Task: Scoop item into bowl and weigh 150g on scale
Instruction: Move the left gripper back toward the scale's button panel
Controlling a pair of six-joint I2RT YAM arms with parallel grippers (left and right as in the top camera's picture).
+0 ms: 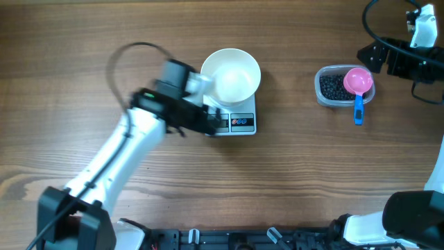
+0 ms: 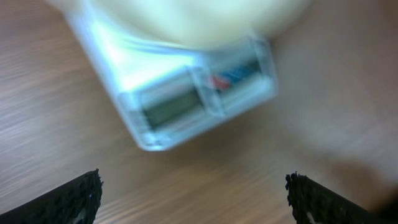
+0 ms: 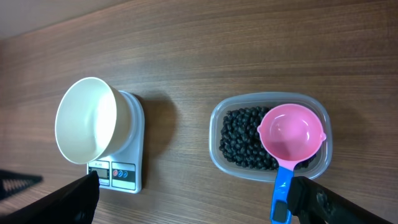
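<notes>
The white bowl point(image 1: 231, 75) point(image 3: 87, 121) stands empty on the small white scale point(image 1: 239, 122) point(image 3: 124, 177). My left gripper point(image 1: 208, 121) point(image 2: 194, 186) is open beside the scale's front left corner, over the wood, holding nothing; the left wrist view is blurred and shows the scale point(image 2: 186, 99) close ahead. The item, black beans point(image 1: 333, 87) point(image 3: 239, 140), fills a clear tub point(image 1: 320, 97) point(image 3: 217, 155) at the right. A pink scoop point(image 1: 358, 80) point(image 3: 291, 132) with a blue handle point(image 3: 281, 193) rests on the tub. My right gripper point(image 1: 378, 57) point(image 3: 196, 199) is open and empty, behind and right of the tub.
The wooden table point(image 1: 83, 42) stretches bare to the left and front. Black cables point(image 1: 416, 87) hang at the far right by the right arm. A black rail point(image 1: 229, 239) runs along the near edge.
</notes>
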